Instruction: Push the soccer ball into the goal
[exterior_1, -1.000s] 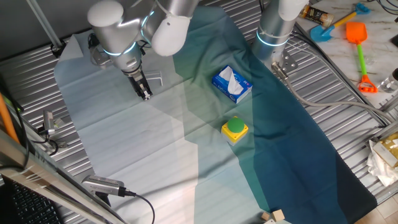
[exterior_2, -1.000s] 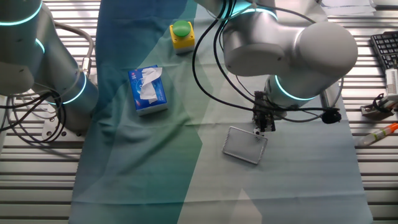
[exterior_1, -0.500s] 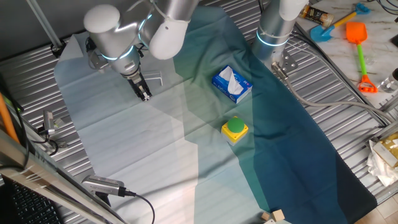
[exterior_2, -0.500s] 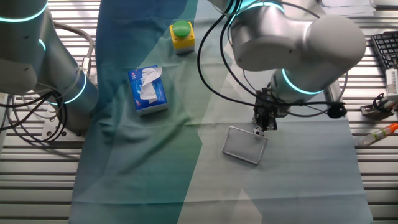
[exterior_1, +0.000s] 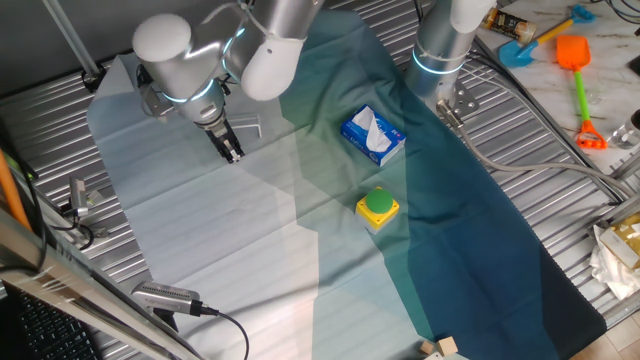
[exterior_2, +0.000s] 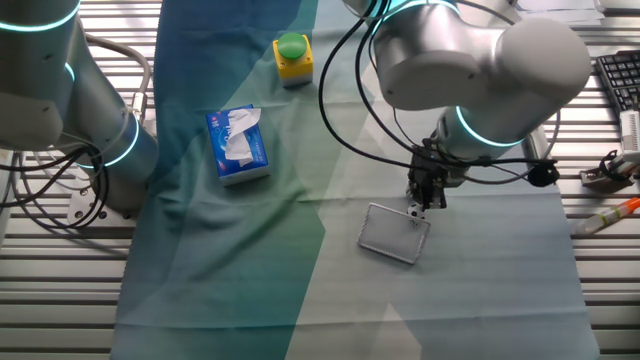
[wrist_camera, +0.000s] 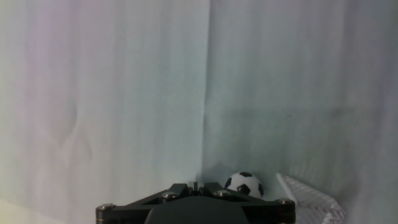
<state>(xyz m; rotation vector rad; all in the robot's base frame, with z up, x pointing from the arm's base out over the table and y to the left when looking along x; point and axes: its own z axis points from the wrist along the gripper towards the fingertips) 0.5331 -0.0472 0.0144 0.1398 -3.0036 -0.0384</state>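
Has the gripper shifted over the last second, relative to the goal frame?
Barely. The gripper stays at the goal's corner in the other fixed view; only the arm's upper body swung slightly right.

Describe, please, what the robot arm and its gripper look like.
The arm has bulky, rounded silver-grey links with glowing cyan rings at the joints. Black cables loop along it down to the wrist. The gripper is small and black, with narrow dark fingers; the hand view shows silver screws in its body.
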